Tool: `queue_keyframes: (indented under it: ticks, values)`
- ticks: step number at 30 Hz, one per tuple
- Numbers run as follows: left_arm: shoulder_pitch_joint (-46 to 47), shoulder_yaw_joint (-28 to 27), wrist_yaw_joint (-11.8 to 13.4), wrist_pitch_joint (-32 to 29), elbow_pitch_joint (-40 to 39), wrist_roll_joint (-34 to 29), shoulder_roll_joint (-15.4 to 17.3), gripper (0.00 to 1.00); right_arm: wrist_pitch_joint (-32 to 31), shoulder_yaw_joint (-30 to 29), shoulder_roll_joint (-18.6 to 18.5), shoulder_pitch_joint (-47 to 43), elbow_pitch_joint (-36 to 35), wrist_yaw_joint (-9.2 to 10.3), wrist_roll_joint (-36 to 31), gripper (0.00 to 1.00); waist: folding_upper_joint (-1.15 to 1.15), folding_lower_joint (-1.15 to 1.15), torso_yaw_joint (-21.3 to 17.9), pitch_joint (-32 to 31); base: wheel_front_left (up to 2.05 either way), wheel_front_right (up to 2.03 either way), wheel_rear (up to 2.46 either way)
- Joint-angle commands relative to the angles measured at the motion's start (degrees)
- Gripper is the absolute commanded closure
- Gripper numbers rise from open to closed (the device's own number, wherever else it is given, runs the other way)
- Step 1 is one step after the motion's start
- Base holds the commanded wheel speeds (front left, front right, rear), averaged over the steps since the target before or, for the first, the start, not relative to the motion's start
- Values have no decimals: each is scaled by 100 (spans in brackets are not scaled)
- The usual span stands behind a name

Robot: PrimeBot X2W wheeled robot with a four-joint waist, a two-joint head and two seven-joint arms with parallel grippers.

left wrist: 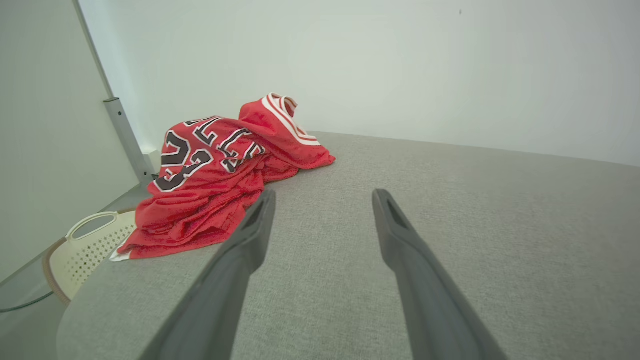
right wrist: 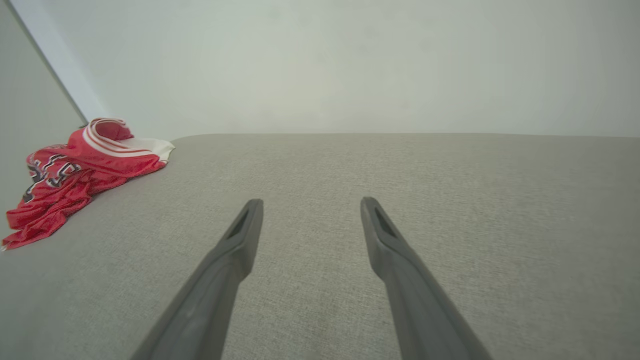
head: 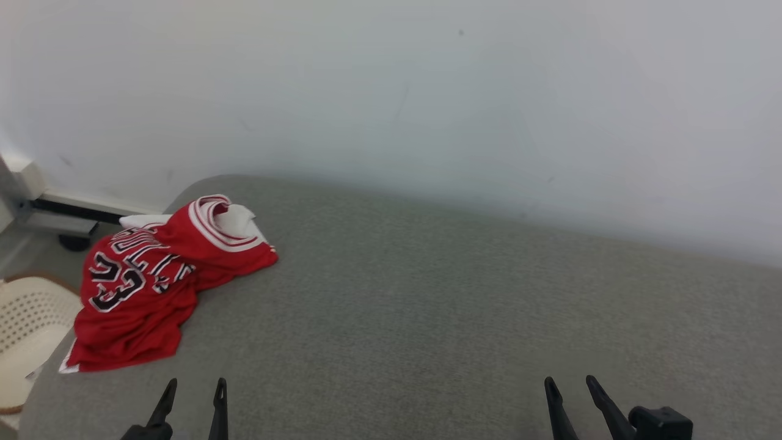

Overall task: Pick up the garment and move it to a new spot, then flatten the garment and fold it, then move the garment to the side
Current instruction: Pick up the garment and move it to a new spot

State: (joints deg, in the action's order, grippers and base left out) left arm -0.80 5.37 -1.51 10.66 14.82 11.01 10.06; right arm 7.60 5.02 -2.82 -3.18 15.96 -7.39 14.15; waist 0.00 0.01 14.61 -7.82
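**Red jersey heaped at a corner of the grey surface, both grippers open and holding nothing**

A cream perforated basket (head: 30, 330) sits on the floor just beside the red jersey (head: 146, 287), below its hanging hem and on the side away from the middle of the surface. One handle slot and a dotted wall of the basket show in the left wrist view (left wrist: 85, 250). What lies inside it cannot be told.

The jersey is crumpled, not flat. Black-and-white lettering and a number face upward, and the striped white-and-red collar is bunched at the end farthest from the robot. Its lower edge droops over the rim of the surface toward the basket.

The grey fabric-covered surface (head: 427, 305) spreads wide to the right of the jersey, with a rounded corner right behind the jersey's collar. A plain white wall (head: 397, 91) rises behind the jersey and runs along the far edge of the surface. A grey metal post (left wrist: 122, 135) stands behind the jersey on the basket's side.

The left gripper (head: 195, 382) hovers near the jersey on the robot's side, fingers spread apart and clear of the cloth. The right gripper (head: 571, 380) is well apart from the jersey, off to its right, fingers likewise parted with nothing between them.
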Motion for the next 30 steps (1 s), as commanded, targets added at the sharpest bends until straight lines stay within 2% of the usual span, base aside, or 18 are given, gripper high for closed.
queue_keyframes:
  ticks: [1, 5, 9, 19, 24, 30]
  values:
    - [66, -32, 24, -39, -41, 48, 65, 0, 75, 53, -12, 85, 52, -19, 63, 0, 0, -1, 879, 120, 0, 0, 0]
    - [76, -110, 64, -16, -104, 114, 114, 0, 100, 153, -9, 246, 89, -19, 59, 0, 0, -1, 1161, 272, 0, 0, 0]
    - [-28, -263, 219, 68, -192, 172, 88, 0, 101, 353, -12, 530, 197, -19, 19, 0, 0, -1, 1322, 483, 0, 0, 0]
    - [-369, -462, 451, 189, -444, 330, 57, 0, 208, 793, -12, 1107, 589, -19, 29, 0, 0, -1, 1471, 733, 0, 0, 0]
    - [111, -391, 384, -126, -261, 452, 55, 0, 230, 852, -12, 1161, 679, -19, 12, 0, 0, -1, 1488, 765, 0, 0, 0]
    - [1526, 109, 46, -874, 593, 356, -23, 0, 78, 795, -13, 914, 509, -19, -230, 0, 0, -1, 1469, 738, 0, 0, 0]
